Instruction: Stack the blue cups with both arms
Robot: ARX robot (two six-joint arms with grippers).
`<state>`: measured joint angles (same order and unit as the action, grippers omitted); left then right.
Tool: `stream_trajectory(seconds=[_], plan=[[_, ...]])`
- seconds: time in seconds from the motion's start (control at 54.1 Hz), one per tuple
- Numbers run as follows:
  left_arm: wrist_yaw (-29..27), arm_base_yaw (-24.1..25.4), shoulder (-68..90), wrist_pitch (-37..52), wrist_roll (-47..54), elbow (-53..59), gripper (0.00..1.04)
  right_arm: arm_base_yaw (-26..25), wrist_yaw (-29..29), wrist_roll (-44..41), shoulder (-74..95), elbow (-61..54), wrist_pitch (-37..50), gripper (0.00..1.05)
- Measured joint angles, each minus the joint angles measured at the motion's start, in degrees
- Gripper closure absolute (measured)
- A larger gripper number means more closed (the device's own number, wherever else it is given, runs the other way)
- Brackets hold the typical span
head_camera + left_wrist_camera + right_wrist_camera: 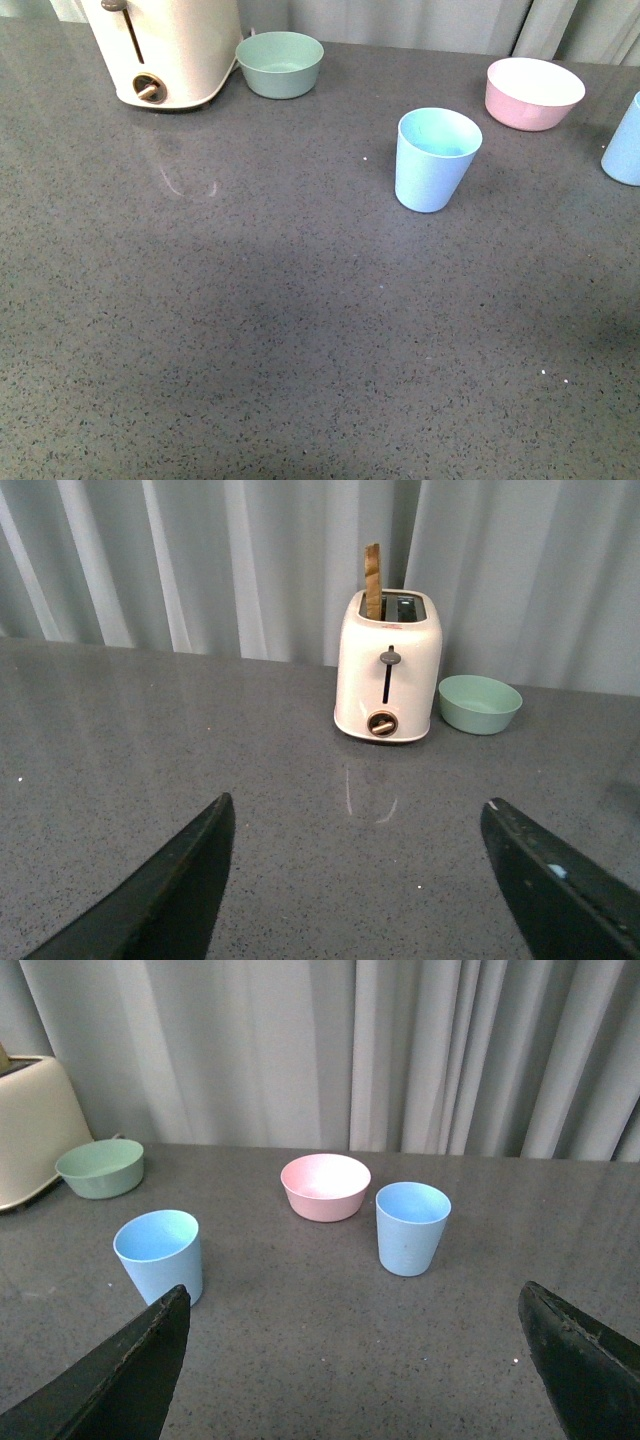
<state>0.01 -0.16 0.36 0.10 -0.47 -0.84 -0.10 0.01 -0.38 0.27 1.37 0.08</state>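
Observation:
One blue cup [436,159] stands upright on the grey counter right of centre. The second blue cup [624,142] stands at the right edge of the front view, partly cut off. Both show in the right wrist view, one near the left jaw [160,1254] and one further off [410,1226]. My right gripper [350,1305] is open and empty, well short of both cups. My left gripper [355,815] is open and empty, facing the toaster; no cup shows in its view. Neither arm shows in the front view.
A cream toaster [165,50] holding a slice stands at the back left, also in the left wrist view [388,668]. A pale green bowl [280,63] sits beside it. A pink bowl [533,92] sits at the back right between the cups. Grey curtains hang behind the counter.

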Motion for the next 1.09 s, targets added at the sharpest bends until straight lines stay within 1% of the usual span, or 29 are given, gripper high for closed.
stream_trajectory(seconds=[0.055,0.074,0.111,0.129,0.166,0.185,0.259,0.351,0.388,0.444,0.462,0.499,0.573,0.629,0.684,0.703,0.814,0.906,1.036,1.091], plan=[[0.00,0.00,0.00,0.00,0.00,0.00,0.18,0.00,-0.02,-0.02,0.00,0.00,0.00,0.09],[0.00,0.00,0.00,0.00,0.00,0.00,0.16,0.00,0.00,0.00,0.00,0.00,0.00,0.09],[0.00,0.00,0.00,0.00,0.00,0.00,0.09,0.26,1.44,0.98,1.03,0.55,-1.99,0.09],[0.00,0.00,0.00,0.00,0.02,0.00,0.08,0.24,2.67,2.60,2.27,1.75,-5.20,0.09],[-0.02,0.00,0.00,-0.02,0.15,0.00,0.08,-0.81,2.75,5.33,7.23,4.57,-11.69,0.09],[0.00,0.00,-0.02,-0.02,0.13,0.00,0.10,-2.69,1.42,6.51,11.37,6.14,-14.10,0.09],[0.00,0.00,-0.02,-0.02,0.15,0.00,0.09,-7.13,-2.82,7.61,18.60,7.85,-13.05,0.09],[0.00,0.00,-0.02,-0.02,0.15,0.00,0.09,-13.05,-7.91,7.02,27.23,10.88,-7.76,0.09],[0.00,0.00,-0.02,-0.02,0.17,0.00,0.09,-15.15,-9.09,5.64,31.50,13.05,-5.18,0.09],[-0.02,0.00,-0.02,-0.02,0.15,0.00,0.09,-16.61,-9.86,2.21,36.79,15.96,-2.19,0.09],[0.00,0.00,-0.02,-0.02,0.17,0.00,0.09,-17.25,-10.60,-0.15,40.02,17.81,-0.61,0.09],[0.00,0.00,-0.02,-0.02,0.17,0.00,0.09,-17.79,-11.45,-3.19,44.50,20.48,1.18,0.09],[0.00,0.00,-0.02,-0.02,0.17,0.00,0.09,-18.47,-12.96,-11.85,56.04,27.02,3.82,0.09],[0.00,0.00,-0.02,-0.02,0.17,0.00,0.09,-18.71,-13.14,-16.61,62.95,31.17,4.37,0.09],[0.00,0.00,-0.02,-0.02,0.17,0.00,0.09,-18.75,-12.87,-19.67,67.89,34.29,4.35,0.09],[0.00,0.00,-0.02,-0.02,0.17,0.00,0.09,-18.73,-12.74,-21.97,70.95,36.39,4.15,0.09],[0.00,0.00,-0.02,-0.02,0.20,0.00,0.09,-18.53,-12.66,-29.40,82.90,45.66,0.33,0.09],[0.00,0.00,-0.02,-0.02,0.20,0.00,0.09,-17.94,-11.80,-34.18,90.82,52.70,-3.17,0.09],[0.00,0.00,-0.02,-0.02,0.20,0.00,0.09,-16.74,-11.58,-39.43,100.50,62.47,-9.33,0.09],[0.00,0.00,-0.02,-0.02,0.20,0.00,0.09,-16.28,-11.61,-40.54,102.42,64.50,-10.54,0.09]])
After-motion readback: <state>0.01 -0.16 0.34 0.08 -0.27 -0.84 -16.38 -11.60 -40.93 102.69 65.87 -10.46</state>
